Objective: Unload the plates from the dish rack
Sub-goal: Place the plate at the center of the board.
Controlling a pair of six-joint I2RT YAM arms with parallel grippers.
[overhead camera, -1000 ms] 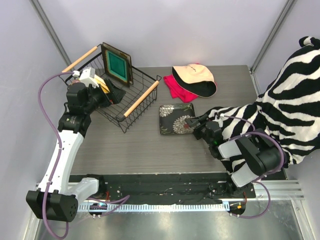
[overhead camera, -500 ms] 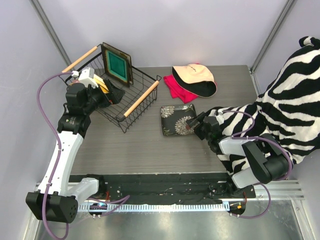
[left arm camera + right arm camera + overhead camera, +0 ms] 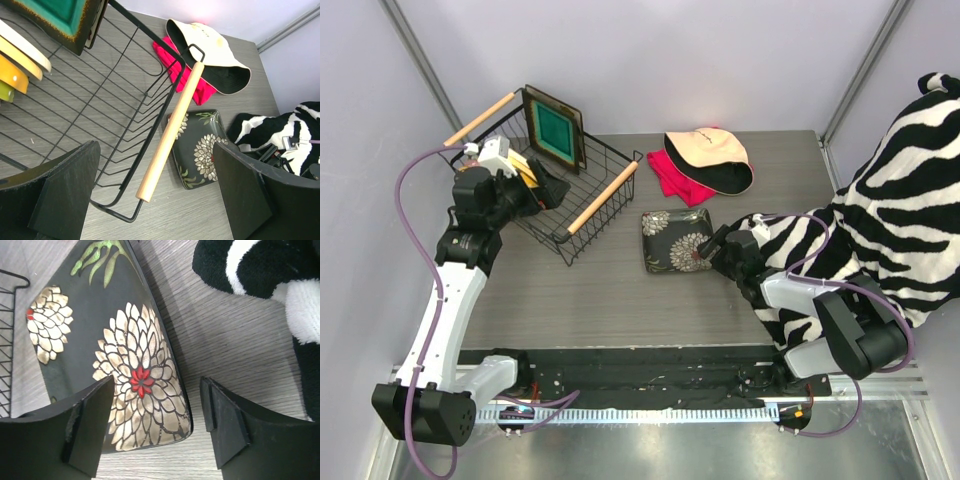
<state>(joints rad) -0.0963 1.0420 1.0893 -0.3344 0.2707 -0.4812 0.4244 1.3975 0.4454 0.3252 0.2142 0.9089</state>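
Note:
A dark square plate with cream flowers point(image 3: 672, 240) point(image 3: 100, 335) lies flat on the table, right of the dish rack point(image 3: 566, 232). My right gripper point(image 3: 709, 247) point(image 3: 155, 422) is open. Its fingers straddle the plate's near right corner without touching it. The black wire rack holds a square teal plate with a dark rim point(image 3: 555, 125) point(image 3: 60, 12) standing at the back. Cream point(image 3: 27, 47), yellow point(image 3: 11, 75) and green point(image 3: 4, 93) round plates stand on edge at its left. My left gripper point(image 3: 538, 185) point(image 3: 157, 197) hovers open above the rack, holding nothing.
A cream-and-black cap point(image 3: 710, 158) rests on a pink cloth point(image 3: 672, 182) at the back. A zebra-striped cover point(image 3: 890, 220) lies beneath the right arm and drapes the table's right side. The rack's wooden handle point(image 3: 170, 132) lies near the flowered plate.
My right gripper's jaws have spread wider around the flowered plate's corner, and the right arm has shifted slightly. The plate stays flat on the table. The left arm has not moved.

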